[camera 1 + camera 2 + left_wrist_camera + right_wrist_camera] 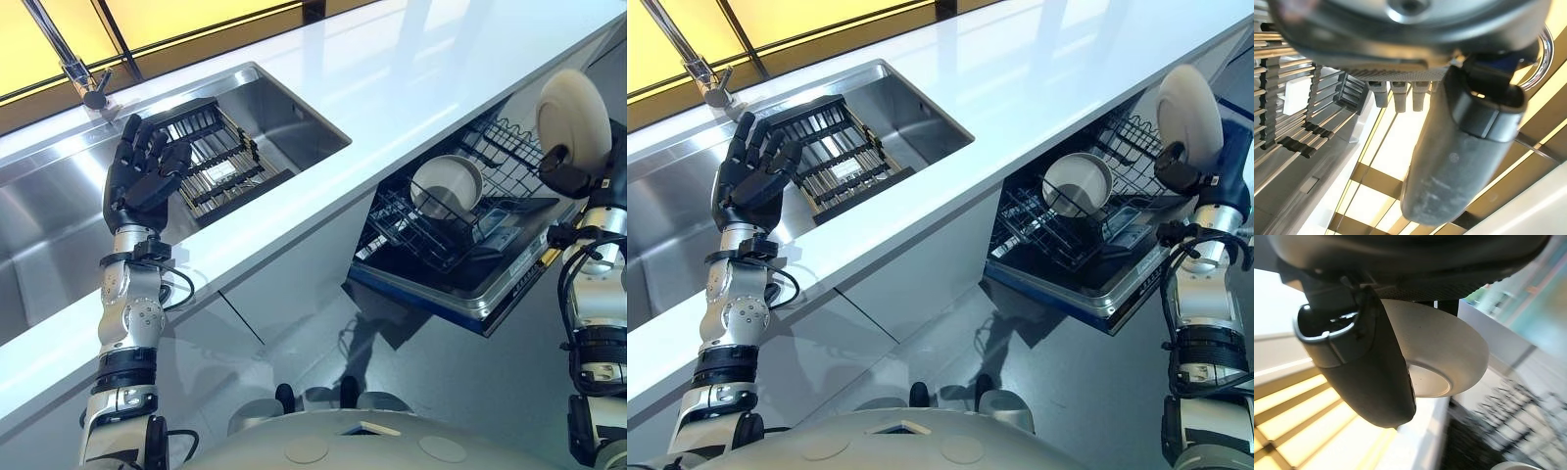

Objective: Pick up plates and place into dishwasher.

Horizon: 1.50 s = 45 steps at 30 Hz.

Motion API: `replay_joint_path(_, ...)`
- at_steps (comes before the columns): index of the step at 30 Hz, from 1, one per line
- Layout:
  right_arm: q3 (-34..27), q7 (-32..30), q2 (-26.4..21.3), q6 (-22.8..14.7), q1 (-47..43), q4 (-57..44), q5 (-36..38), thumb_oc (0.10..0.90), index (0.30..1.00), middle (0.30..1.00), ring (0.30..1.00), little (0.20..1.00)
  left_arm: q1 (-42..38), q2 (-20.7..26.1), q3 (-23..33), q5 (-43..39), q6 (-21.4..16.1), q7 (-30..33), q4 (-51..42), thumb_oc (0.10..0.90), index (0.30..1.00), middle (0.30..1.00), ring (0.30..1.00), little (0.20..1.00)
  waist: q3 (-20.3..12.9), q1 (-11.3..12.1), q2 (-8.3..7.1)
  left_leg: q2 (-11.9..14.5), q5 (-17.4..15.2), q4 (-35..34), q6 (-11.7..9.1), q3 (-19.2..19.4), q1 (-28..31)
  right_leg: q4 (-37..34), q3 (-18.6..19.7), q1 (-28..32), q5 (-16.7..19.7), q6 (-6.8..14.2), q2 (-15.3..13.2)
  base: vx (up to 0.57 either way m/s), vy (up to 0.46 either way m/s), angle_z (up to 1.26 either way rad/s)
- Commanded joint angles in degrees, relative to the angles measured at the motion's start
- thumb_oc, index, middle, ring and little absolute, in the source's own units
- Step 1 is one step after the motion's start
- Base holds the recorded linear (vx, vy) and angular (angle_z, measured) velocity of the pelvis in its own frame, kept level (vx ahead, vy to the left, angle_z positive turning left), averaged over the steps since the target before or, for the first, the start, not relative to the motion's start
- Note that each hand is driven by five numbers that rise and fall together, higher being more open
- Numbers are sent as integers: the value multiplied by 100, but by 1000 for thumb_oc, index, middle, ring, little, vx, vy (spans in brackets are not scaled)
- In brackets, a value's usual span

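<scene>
While left hand (145, 176) hangs open-fingered over sink (294, 108), right hand (566, 174) pinches white plate (573, 116) above dishwasher rack (431, 235).

Brushed steel sink (284, 108), glossy white counter (411, 78)

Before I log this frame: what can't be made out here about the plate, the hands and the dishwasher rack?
- Plate: in the eye views the right robot hand covers its lower edge; in the right wrist view the thumb hides part of it.
- Dishwasher rack: the counter hides its back, and the bowl hides the slots behind.
- Left robot hand: covers part of the sink rack.
</scene>
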Motion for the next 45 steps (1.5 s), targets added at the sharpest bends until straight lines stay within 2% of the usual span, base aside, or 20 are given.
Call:
replay_joint_path(1, -84, 297, -469, -286, -522, -46, 193, 100, 300, 300, 300, 200, -237, 416, 97, -109, -532, -180, 124, 800, 900, 900, 900, 900, -636, 118, 37, -13, -485, 30, -20, 23, 57, 243, -313, 66, -631, 73, 333, 0, 0, 0)
replay_joint_path(4, 42, 673, -414, -69, -369, 96, 68, 100, 300, 300, 300, 200, -222, 432, 113, -79, -537, -194, 130, 800, 900, 900, 900, 900, -623, 104, 42, 0, -473, 30, -33, 35, 70, 250, -349, 85, -642, 63, 340, 0, 0, 0)
replay_joint_path(11, 353, 1340, -255, 96, -276, 129, 167, 100, 300, 300, 300, 200, -204, 429, 76, -43, -506, -159, 92, 800, 900, 900, 900, 900, -589, 110, 55, 24, -450, 30, -52, 69, 81, 230, -428, 117, -630, 62, 332, 7, -11, -3)
replay_joint_path(19, 793, 2178, -261, 83, -451, 179, 180, 100, 300, 300, 300, 200, -209, 378, -41, 26, -389, -157, 112, 800, 900, 900, 900, 900, -588, 153, 51, 31, -437, 30, -68, 76, 86, 182, -510, 163, -612, 84, 307, 8, -2, 0)
replay_joint_path(23, 1026, 2451, -226, 248, -609, 230, 396, 100, 300, 300, 300, 200, -230, 340, -111, 33, -344, -189, 155, 800, 900, 900, 900, 900, -590, 193, 42, 31, -423, 30, -70, 69, 93, 174, -560, 187, -600, 93, 286, 17, -1, 1)
replay_joint_path(32, 1271, 2076, 60, 936, -719, 855, 591, 100, 300, 300, 300, 200, -264, 320, -279, 33, -272, -210, 258, 800, 900, 900, 900, 900, -612, 273, 60, 22, -422, 30, -71, 54, 105, 174, -634, 204, -586, 106, 254, 7, -1, 0)
replay_joint_path(35, 1407, 1748, 210, 1168, -840, 1167, 400, 100, 300, 300, 300, 200, -306, 301, -369, 3, -333, -234, 376, 800, 900, 900, 900, 900, -609, 307, 88, 12, -422, 30, -74, 50, 114, 167, -655, 210, -574, 102, 249, 0, 0, 0)
replay_joint_path(40, 1605, 1325, 350, 1295, -1088, 1604, 52, 100, 300, 300, 300, 200, -378, 265, -534, -23, -341, -196, 441, 800, 900, 900, 900, 900, -598, 373, 140, 10, -414, 30, -80, 32, 132, 185, -706, 227, -577, 92, 240, 0, 0, 0)
replay_joint_path(41, 1630, 1271, 379, 1340, -1130, 1661, 17, 119, 316, 316, 316, 219, -390, 249, -551, -11, -322, -197, 438, 800, 900, 900, 900, 900, -597, 384, 147, 7, -412, 30, -79, 23, 136, 188, -711, 231, -577, 90, 237, 0, 0, 0)
replay_joint_path(42, 1653, 1219, 406, 1395, -1169, 1697, 29, 515, 655, 655, 655, 615, -403, 243, -566, -5, -313, -198, 445, 800, 900, 900, 900, 900, -594, 394, 154, 6, -411, 30, -78, 16, 137, 191, -715, 234, -578, 90, 234, 11, 17, 8)
replay_joint_path(43, 1666, 1150, 436, 1453, -1209, 1721, 102, 800, 900, 900, 900, 900, -422, 241, -593, 0, -303, -189, 456, 800, 900, 900, 900, 900, -588, 404, 163, 7, -410, 30, -79, 9, 139, 197, -725, 237, -580, 91, 228, 5, 16, 12)
replay_joint_path(45, 1650, 1004, 472, 1426, -1250, 1688, 231, 800, 900, 900, 900, 900, -436, 225, -611, 23, -257, -178, 430, 800, 900, 900, 900, 900, -577, 415, 180, 8, -409, 30, -78, 2, 143, 215, -741, 236, -582, 93, 215, 0, 9, 4)
